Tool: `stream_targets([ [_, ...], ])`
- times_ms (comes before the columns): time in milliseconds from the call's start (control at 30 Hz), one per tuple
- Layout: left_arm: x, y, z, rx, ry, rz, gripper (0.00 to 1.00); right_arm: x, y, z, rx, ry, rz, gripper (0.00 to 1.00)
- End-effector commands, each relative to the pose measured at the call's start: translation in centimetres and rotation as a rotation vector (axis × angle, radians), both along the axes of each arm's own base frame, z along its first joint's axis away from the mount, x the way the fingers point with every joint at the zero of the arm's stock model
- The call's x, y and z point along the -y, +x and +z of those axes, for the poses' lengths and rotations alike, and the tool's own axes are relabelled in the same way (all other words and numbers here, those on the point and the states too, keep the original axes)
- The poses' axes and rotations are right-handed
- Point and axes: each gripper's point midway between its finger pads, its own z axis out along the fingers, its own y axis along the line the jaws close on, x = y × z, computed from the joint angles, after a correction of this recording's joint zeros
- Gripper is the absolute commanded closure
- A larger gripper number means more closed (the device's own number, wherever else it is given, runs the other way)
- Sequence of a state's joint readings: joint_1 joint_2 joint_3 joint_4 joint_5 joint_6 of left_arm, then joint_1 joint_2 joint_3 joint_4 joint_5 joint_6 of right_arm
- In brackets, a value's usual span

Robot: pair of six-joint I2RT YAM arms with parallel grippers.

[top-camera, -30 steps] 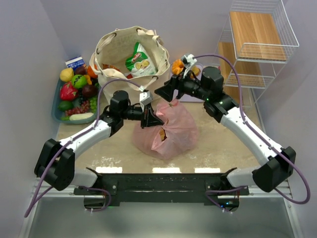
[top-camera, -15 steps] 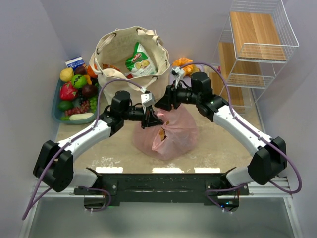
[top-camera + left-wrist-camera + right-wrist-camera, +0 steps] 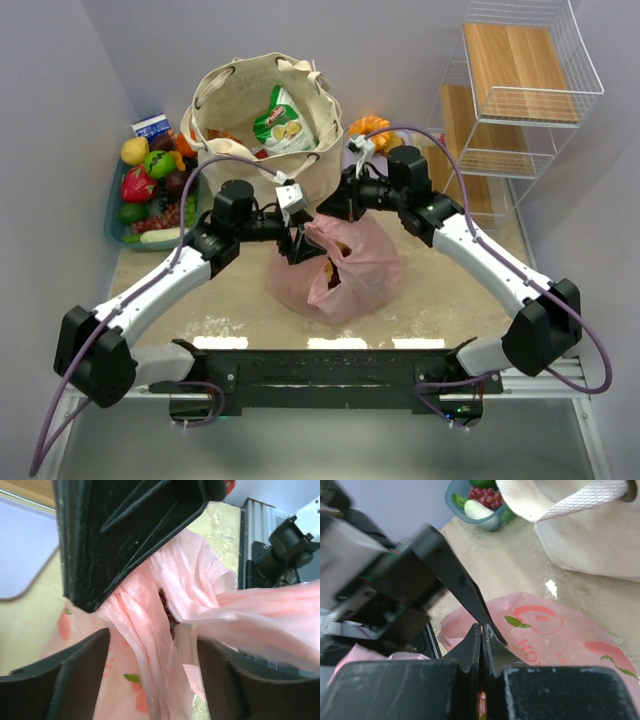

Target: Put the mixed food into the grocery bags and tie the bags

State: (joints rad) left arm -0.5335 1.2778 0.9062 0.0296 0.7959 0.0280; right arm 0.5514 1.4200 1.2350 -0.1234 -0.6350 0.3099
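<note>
The pink grocery bag (image 3: 350,268), printed with red fruit, lies at the table's middle with a brown pastry showing at its mouth. My right gripper (image 3: 327,212) is shut on the bag's bunched top; in its wrist view the right gripper (image 3: 483,627) has its jaws pressed together over the pink bag (image 3: 560,630). My left gripper (image 3: 298,240) stands open right beside it, and in the left wrist view a pink bag strand (image 3: 150,635) runs loose between the left gripper's (image 3: 152,680) spread jaws. The cream tote (image 3: 240,100) stands behind, a green and white snack packet (image 3: 283,122) inside. An orange pastry (image 3: 368,127) lies right of the tote.
A blue tray of fruit (image 3: 113,205) sits at the back left, with its rim (image 3: 451,491) also in the right wrist view. A white wire rack with wooden shelves (image 3: 520,90) stands at the back right. The tote's webbing handle (image 3: 560,507) hangs close above the pink bag.
My right gripper came down to the pink bag's top and shut there. My left gripper, shut on the bag before, has opened and shifted slightly left.
</note>
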Motion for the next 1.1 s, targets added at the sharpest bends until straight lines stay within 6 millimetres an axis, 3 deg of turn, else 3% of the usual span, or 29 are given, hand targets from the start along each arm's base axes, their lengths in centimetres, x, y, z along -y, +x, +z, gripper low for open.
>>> stream_targets([
  [0, -2.0, 0.6, 4.8, 0.214, 0.033, 0.092, 0.16, 0.4, 0.4, 1.1, 0.019, 0.014, -0.054, 1.0],
  [133, -3.2, 0.1, 6.4, 0.284, 0.058, 0.119, 0.09, 0.3, 0.5, 1.3, 0.019, 0.016, -0.058, 1.0],
  [167, -3.2, -0.5, 7.6, 0.307, 0.037, 0.108, 0.09, 0.3, 0.6, 1.1, 0.015, 0.015, -0.06, 1.0],
  [367, -1.7, -3.8, 12.0, 0.331, -0.106, -0.068, 0.07, 0.4, 0.5, 1.1, 0.014, 0.014, -0.065, 1.0],
  [600, -1.6, -6.0, 14.3, 0.328, -0.139, -0.154, 0.08, 0.3, 0.6, 1.7, 0.024, 0.022, -0.061, 1.0],
  [767, -1.4, -8.2, 13.9, 0.242, -0.162, -0.27, 0.06, 0.3, 0.6, 1.7, 0.023, 0.023, -0.058, 1.0],
  [1067, -1.0, -8.3, 11.4, 0.157, -0.137, -0.297, 0.07, 0.4, 0.5, 1.7, 0.025, 0.026, -0.061, 1.0],
])
